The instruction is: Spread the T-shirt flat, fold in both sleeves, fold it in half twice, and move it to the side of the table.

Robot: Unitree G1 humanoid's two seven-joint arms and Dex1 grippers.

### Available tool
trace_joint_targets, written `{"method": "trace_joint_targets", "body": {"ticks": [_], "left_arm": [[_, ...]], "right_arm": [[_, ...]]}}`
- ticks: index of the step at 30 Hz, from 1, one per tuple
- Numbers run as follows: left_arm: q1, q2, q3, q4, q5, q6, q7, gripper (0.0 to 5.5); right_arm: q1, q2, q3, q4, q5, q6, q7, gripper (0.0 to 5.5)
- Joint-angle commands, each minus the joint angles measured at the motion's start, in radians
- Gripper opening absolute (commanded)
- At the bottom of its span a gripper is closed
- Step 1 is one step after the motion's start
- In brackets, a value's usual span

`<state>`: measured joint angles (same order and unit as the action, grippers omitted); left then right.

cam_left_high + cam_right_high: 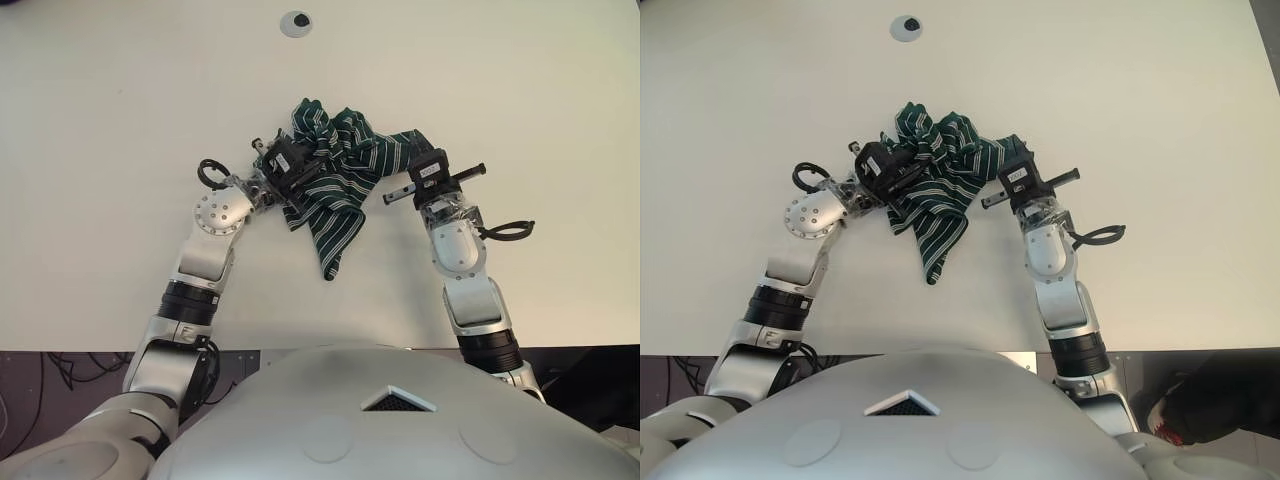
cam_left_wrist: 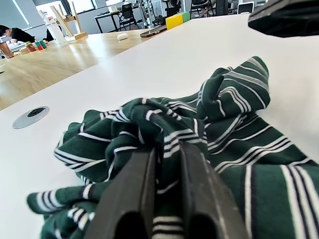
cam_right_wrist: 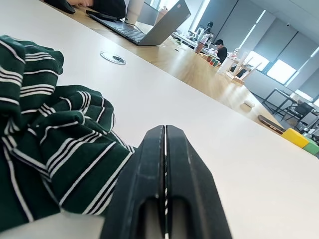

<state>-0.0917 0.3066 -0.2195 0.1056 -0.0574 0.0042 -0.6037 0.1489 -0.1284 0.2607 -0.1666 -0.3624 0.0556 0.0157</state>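
While the T-shirt [image 1: 340, 170] is lying crumpled near the middle of the table [image 1: 520, 80], you are looking at a bunched heap running roughly left to right between the two arms. One pointed flap is trailing toward the robot, and the folds are piling up at the far side. Your left gripper [image 2: 167, 154] is pinching a ridge of striped cloth at the heap's left end. Your right gripper [image 3: 163, 134] is sitting with its fingers pressed together at the shirt's right end, the fabric lying just beside them. The flap's tip is stopping well short of the near table edge. White surface is stretching out broadly on both sides, and a round cable port [image 1: 296, 22] is sitting well beyond the shirt.
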Motion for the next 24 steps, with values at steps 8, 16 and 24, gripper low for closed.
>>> {"method": "trace_joint_targets", "body": {"ticks": [8,16,24], "left_arm": [[0.100,0.079,0.168,-0.186,-0.188,0.047,-0.073,0.01],[0.207,0.255,0.350,-0.403,-0.393,0.246,-0.168,0.01],[0.282,0.418,0.478,-0.251,-0.392,0.348,-0.244,0.34]], "right_arm": [[0.005,-0.004,0.010,-0.020,-0.006,0.015,0.005,0.00],[0.011,-0.024,-0.006,-0.024,-0.007,0.013,0.012,0.00],[0.036,-0.020,0.001,-0.064,-0.033,0.025,0.012,0.00]]}}
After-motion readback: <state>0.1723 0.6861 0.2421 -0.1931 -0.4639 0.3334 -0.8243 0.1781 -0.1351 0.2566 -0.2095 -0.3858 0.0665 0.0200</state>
